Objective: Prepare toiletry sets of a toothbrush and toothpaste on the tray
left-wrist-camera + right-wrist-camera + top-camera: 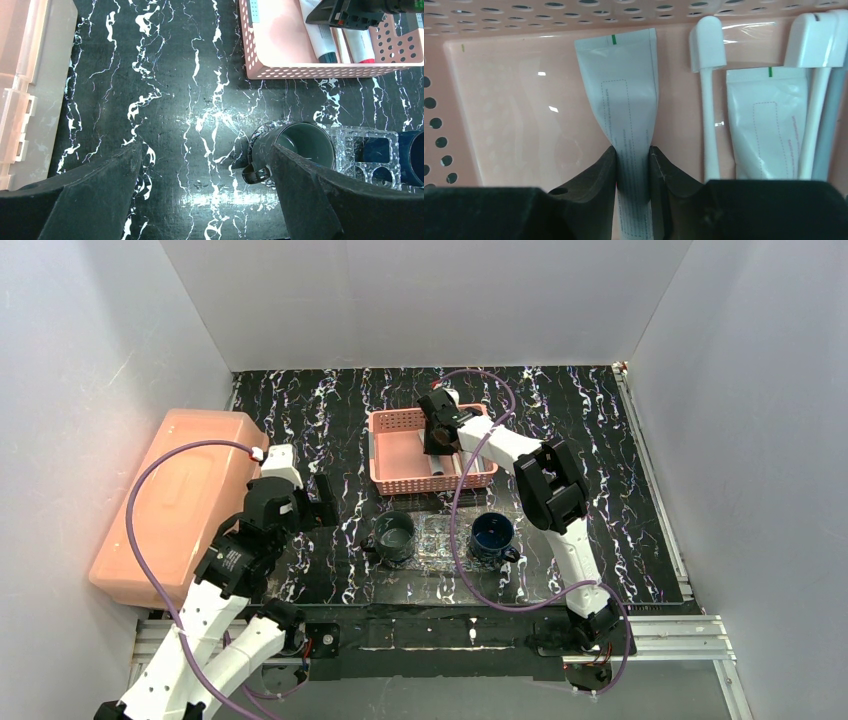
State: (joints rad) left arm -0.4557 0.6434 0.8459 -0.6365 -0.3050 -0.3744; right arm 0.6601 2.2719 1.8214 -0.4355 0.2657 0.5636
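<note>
right fingers (pixel 599 170): clenched on the toothpaste tube (pixel 624 90), one pad on each side of its narrow lower part, inside the pink basket (pixel 509 100)
left fingers (pixel 90 200): released, spread wide, hovering over bare worktop (pixel 175 75) just beside the grey cup (pixel 300 145), holding nothing
toothbrush (pixel 708 100): lies flat in the basket, just right of the pinched tube, head toward the far wall, untouched
other items: a second tube (pixel 766 125) and a second brush (pixel 819 100) lie further right in the basket
tray (pixel 440 535): on the worktop in front of the basket, between the grey cup and the blue cup (pixel 492 533); no brush or paste seen on it
risk, slip: the tube is soft and flat and is pinched low, so it could fold or slide out on the lift
risk, swing: the long free end may droop and catch the basket wall, which could drag the basket
risk, neighbour: the toothbrush is close and a sideways pull could knock it
risk, placement: the tray slot between the cups is tight, so the tube could hit a cup or land off the tray
risk, arms: the left arm sits near the grey cup and could crowd the drop-off
risk, order: the set needs the brush too, so leaving it behind gives a half set
</note>
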